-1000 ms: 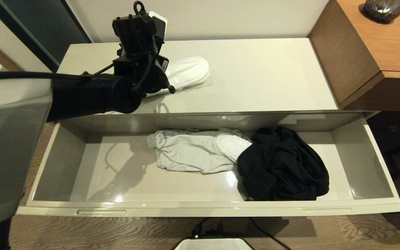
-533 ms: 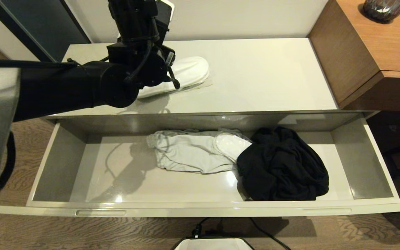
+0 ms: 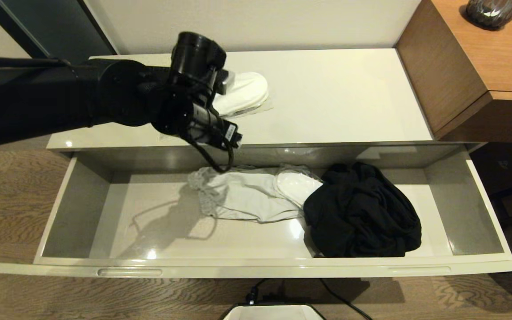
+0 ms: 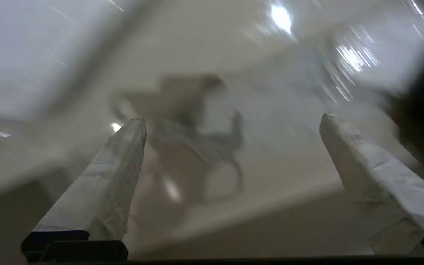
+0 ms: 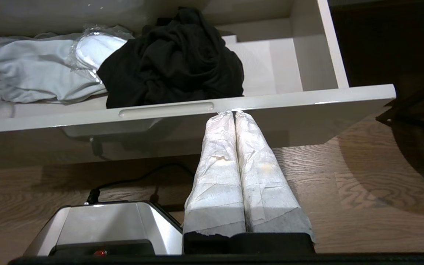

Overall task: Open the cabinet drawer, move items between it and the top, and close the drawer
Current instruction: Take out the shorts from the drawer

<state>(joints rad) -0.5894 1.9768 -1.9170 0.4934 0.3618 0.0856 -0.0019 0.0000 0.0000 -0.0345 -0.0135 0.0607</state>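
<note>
Left arm [image 3: 82, 95]: matte black tube reaching in from the left over the front edge of the top, a black cable looping below the wrist.
Left claw [image 4: 234, 125]: released, the two white tape-wrapped fingers [image 4: 105, 184] spread wide with nothing between them; the view past them is blurred.
Label on the wrist [image 3: 230, 130]: small white sticker, writing too small to read.
Top [image 3: 336, 98]: long glossy cream surface of the low cabinet.
Slippers on the top [image 3: 242, 91]: flat white pair in clear plastic, lying on the top partly behind the left arm.
Cabinet drawer [image 3: 256, 268]: pulled fully out, long and shallow, glossy beige with grey inner walls, two slim oblong handle notches in the front.
Grey garment [image 3: 247, 195]: soft light grey cloth with a gathered elastic edge, lying mid-drawer.
Slippers in the drawer [image 3: 294, 184]: white rounded toe in crinkled clear wrap, between the grey and the black cloth.
Black garment [image 3: 362, 213]: crumpled black heap, right half of the drawer, overlapping the wrapped slippers.
Right claw [image 5: 234, 114]: clenched, its taped fingers pressed together, below the drawer front above the wood-grain floor [image 5: 344, 198].
Wooden unit [image 3: 474, 66]: taller brown cabinet at far right.
</note>
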